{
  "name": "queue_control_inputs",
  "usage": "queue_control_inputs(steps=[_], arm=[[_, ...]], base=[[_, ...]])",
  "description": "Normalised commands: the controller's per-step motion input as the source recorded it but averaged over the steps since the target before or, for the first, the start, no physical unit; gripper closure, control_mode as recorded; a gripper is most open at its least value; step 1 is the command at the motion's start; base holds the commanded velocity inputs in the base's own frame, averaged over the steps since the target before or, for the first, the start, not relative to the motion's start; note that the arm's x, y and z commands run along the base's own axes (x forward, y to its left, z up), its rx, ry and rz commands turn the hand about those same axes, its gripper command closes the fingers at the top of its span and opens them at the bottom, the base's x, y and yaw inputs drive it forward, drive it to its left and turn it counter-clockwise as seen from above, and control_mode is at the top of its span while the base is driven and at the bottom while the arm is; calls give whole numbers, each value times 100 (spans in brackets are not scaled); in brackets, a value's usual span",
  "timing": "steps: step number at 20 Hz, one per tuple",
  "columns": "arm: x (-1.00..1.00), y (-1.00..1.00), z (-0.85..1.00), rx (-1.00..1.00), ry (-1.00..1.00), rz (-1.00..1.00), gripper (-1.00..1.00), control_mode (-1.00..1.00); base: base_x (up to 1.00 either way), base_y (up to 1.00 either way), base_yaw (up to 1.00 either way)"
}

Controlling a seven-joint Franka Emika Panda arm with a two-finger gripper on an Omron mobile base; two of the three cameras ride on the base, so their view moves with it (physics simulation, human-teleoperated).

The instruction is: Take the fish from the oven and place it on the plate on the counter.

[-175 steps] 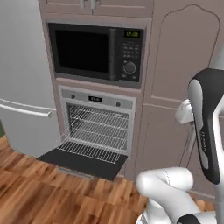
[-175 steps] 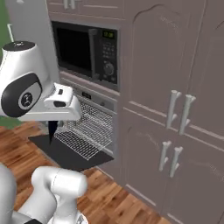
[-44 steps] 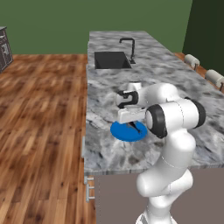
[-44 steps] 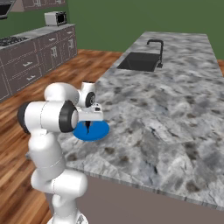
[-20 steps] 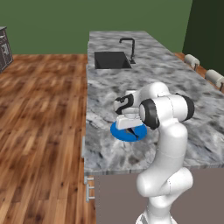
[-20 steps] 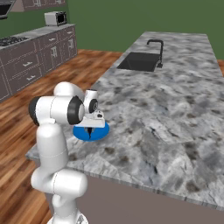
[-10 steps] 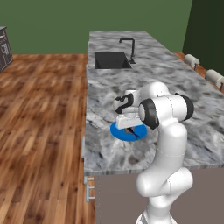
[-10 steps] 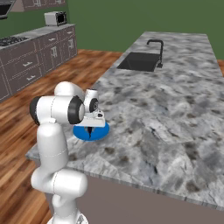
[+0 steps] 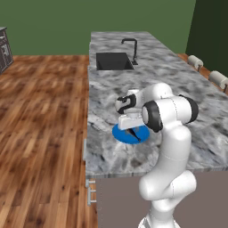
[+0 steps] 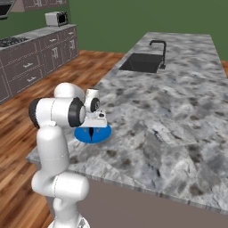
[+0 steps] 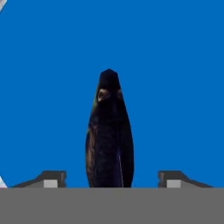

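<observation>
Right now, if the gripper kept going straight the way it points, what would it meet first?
Most likely the fish, which lies between the open fingers straight ahead of the gripper, with the plate right behind it. How much gap is left is unclear.

— What's different from nine seconds back?
— The base has driven off. Both base views faced the oven with its door down; now they look over the marbled counter [image 9: 111, 153], its sink [image 9: 114, 61] toward 12 o'clock.
— And in the last two seconds?
— The gripper [image 9: 132, 131] has sunk closer to the blue plate [image 9: 119, 133]. The arm's big dark joint [image 9: 151, 116] has swung toward 9 o'clock in the left base view, nearer the hand.
— Since half a second ago?
— No change I can make out.
</observation>
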Motion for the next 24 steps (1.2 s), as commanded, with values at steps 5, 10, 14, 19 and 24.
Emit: queue_control_inputs(steps=[5,10,14,19,24], arm=[[-7,1,59,-6,-3,4,-100,-100],[-73,0,90,0,-12,5,-100,-100],[-100,0,96,0,-17,1,-100,-100],[-100,0,90,0,-25,0,-100,-100],[-100,-3,49,0,-20,0,-100,-100]], base=[[0,0,0],[0,0,0],[0,0,0],[0,0,0],[0,0,0]])
